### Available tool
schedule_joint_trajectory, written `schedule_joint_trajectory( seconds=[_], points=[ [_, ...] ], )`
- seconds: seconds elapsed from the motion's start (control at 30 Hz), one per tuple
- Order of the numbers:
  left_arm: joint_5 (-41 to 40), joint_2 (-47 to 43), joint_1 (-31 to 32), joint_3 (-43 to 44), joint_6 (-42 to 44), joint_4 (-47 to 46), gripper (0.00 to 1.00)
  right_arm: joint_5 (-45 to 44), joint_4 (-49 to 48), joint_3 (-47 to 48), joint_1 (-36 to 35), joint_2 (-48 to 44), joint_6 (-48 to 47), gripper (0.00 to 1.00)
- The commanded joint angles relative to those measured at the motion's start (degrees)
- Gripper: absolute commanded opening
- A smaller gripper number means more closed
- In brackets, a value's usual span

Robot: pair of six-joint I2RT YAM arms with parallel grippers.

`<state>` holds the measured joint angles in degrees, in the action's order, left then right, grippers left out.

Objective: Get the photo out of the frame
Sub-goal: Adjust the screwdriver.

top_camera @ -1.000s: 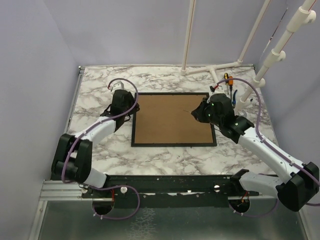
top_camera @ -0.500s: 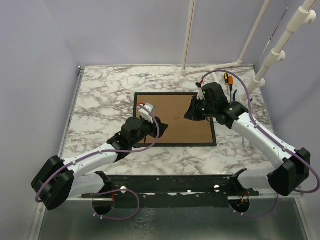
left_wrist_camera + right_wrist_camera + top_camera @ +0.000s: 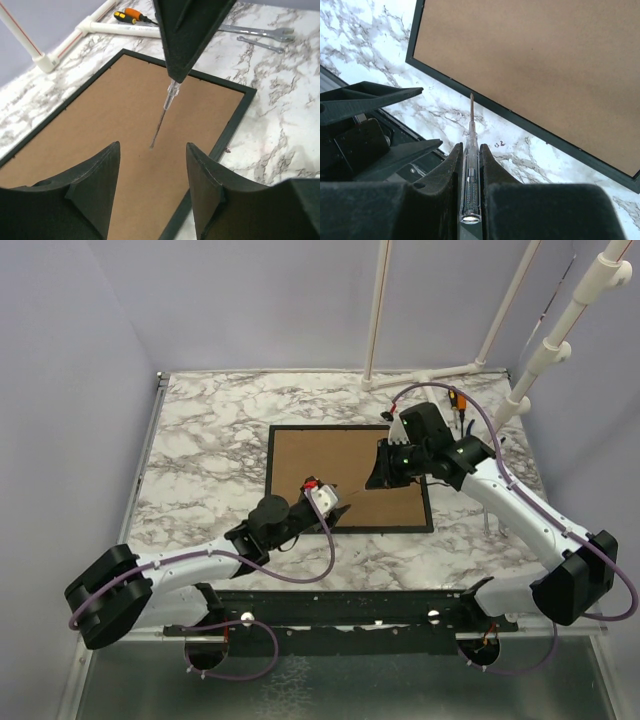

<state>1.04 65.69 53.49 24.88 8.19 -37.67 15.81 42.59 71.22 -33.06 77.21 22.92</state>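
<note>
The frame (image 3: 330, 455) lay face down on the marble table (image 3: 200, 440), brown fibreboard back upward inside its thin black border. I saw nothing of the photo. I judged it was shut in under that board, which is why the work had to start from the back. My right gripper (image 3: 469, 150) was clamped on the clear handle of a slim screwdriver (image 3: 171, 95), held in line with the fingers so the blade reached out ahead of them. I took its purpose to be prying at the board or at whatever tabs hold it. The right arm stretched in from the frame's right side, wrist tipped down, and the blade slanted toward the near part of the board. I could not tell whether its tip touched the surface. My left gripper (image 3: 153, 146) had its jaws parted with nothing between them. It hung well above the frame's near part and looked along the board toward the blade, placed, I would say, to take the screwdriver from the right gripper. The left arm ran long across the table from its base.
</note>
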Motion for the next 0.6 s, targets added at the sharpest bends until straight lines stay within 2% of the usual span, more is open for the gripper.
schedule_joint_trajectory(
  seconds=[0.0, 0.2, 0.4, 0.57],
  points=[
    [2.3, 2.4, 1.7, -0.4, 11.2, -5.0, 0.57, 2.9, 3.0, 2.5, -0.2, 0.2, -1.9, 0.01],
    [4.5, 7.1, 1.9, 3.1, 12.0, -5.0, 0.53, 4.2, 3.4, 2.7, -0.2, 0.0, -2.5, 0.01],
    [5.7, 10.9, 1.9, 6.4, 11.9, -5.0, 0.38, 5.5, 2.7, 2.3, -0.2, 0.0, -2.9, 0.01],
    [6.5, 12.7, 2.0, 8.0, 12.0, -5.0, 0.35, 6.0, 2.6, 2.0, -0.2, -0.1, -3.0, 0.01]
  ],
)
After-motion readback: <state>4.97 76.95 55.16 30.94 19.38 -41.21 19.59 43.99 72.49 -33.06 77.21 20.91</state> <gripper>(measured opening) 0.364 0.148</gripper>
